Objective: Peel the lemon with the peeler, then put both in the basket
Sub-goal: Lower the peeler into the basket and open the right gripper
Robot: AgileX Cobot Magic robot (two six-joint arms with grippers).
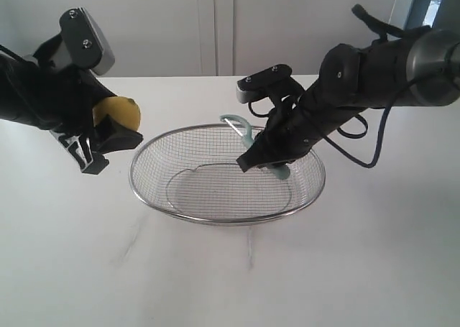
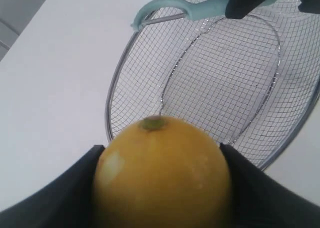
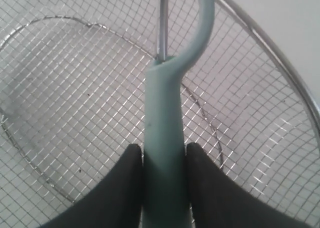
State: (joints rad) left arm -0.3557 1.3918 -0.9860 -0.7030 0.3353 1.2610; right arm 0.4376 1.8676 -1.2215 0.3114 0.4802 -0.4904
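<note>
Holding the lemon (image 1: 121,112) between its 2 black fingers (image 2: 65,195), the left pincer (image 1: 108,134) is spread wide but closed against the fruit's sides, and we see it raised above the white surface (image 1: 72,262), just left of the basket (image 1: 180,210) and outside it. The lemon's skin is smooth and yellow-orange, rounded, with a small greenish-brown nub at the end facing the basket and 1 pale patch near a finger. From outside, only the lower part of the fruit is hidden behind the pincer, and the left wrist view cuts off its lower part. The right pincer (image 1: 264,159) is closed narrowly on the peeler (image 1: 241,129), both pads pressed to the matte pale teal handle. The tool hangs over the basket, with its curved, hook-like head near the far rim. A thin metal blade runs beside the hook, but the right wrist view crops its upper end. The handle's middle is covered by the pincer, and we cannot tell whether its tip touches the mesh. The basket is a shallow oval of fine silver wire grid with a thicker shiny rim, resting on the surface.
</note>
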